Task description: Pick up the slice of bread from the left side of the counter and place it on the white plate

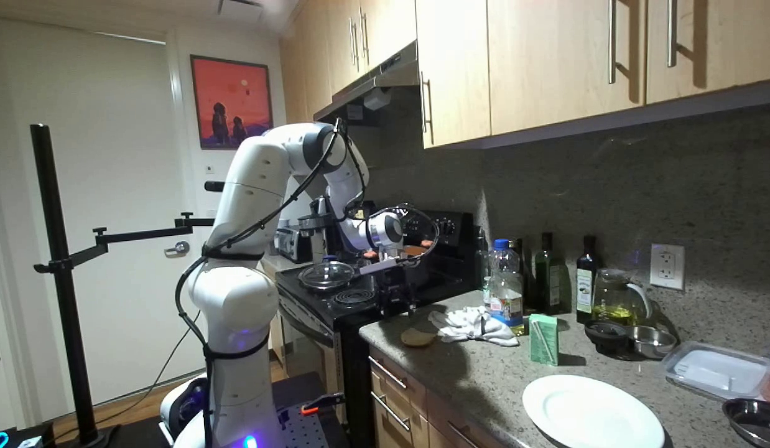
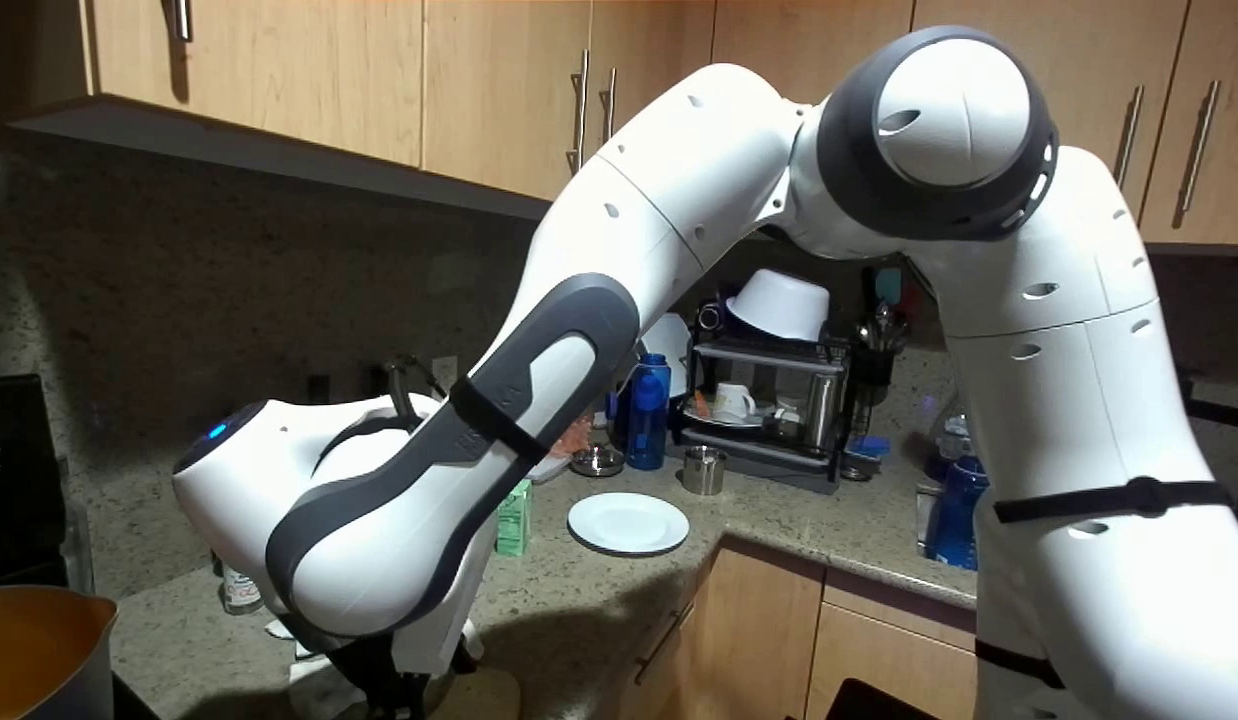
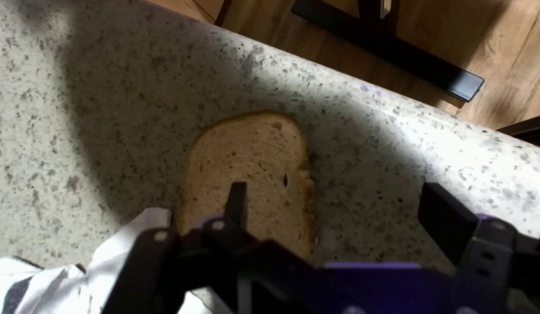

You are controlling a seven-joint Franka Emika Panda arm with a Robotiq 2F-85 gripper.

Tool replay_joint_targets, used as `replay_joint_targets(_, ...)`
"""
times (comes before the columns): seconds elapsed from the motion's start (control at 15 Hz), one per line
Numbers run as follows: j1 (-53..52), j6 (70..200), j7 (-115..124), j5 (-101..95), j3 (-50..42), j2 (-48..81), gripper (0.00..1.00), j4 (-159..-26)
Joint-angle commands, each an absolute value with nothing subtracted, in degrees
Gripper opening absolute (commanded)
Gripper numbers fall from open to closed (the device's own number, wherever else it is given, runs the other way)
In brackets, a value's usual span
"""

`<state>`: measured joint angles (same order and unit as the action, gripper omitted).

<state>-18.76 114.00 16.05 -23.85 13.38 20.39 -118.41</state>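
The slice of bread (image 3: 248, 157) lies flat on the speckled counter (image 3: 135, 109). It also shows in both exterior views (image 1: 417, 338) (image 2: 487, 695), near the counter's front edge beside the stove. My gripper (image 3: 333, 192) is open, with its fingers wide apart and nothing between them. In the wrist view the left finger overlaps the bread and the right finger is over bare counter, past the bread's right edge. In an exterior view the gripper (image 1: 397, 303) hangs above the counter close to the bread. The white plate (image 1: 593, 410) lies farther along the counter and shows in both exterior views (image 2: 629, 523).
A white cloth (image 1: 475, 326) lies against the bread's side. A green box (image 1: 543, 339), an oil bottle (image 1: 504, 286) and dark bottles (image 1: 548, 280) stand behind. A clear container (image 1: 718, 370) is beyond the plate. The black stove (image 1: 354, 298) with a pan adjoins the counter.
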Motion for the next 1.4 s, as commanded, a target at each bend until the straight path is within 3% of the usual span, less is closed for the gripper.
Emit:
replay_joint_targets(0.0,-19.61,116.92,16.27,-25.35,11.96,21.15,1.0,-119.03)
replay_joint_targets(0.87,-20.52,123.03,17.79,-29.03,8.97,21.73,1.0,-122.12)
replay_joint_targets(1.0,-20.77,123.04,17.92,-29.46,8.87,22.1,0.72,-121.93)
replay_joint_targets(1.33,-20.76,123.31,17.86,-29.61,8.84,22.24,0.34,-122.23)
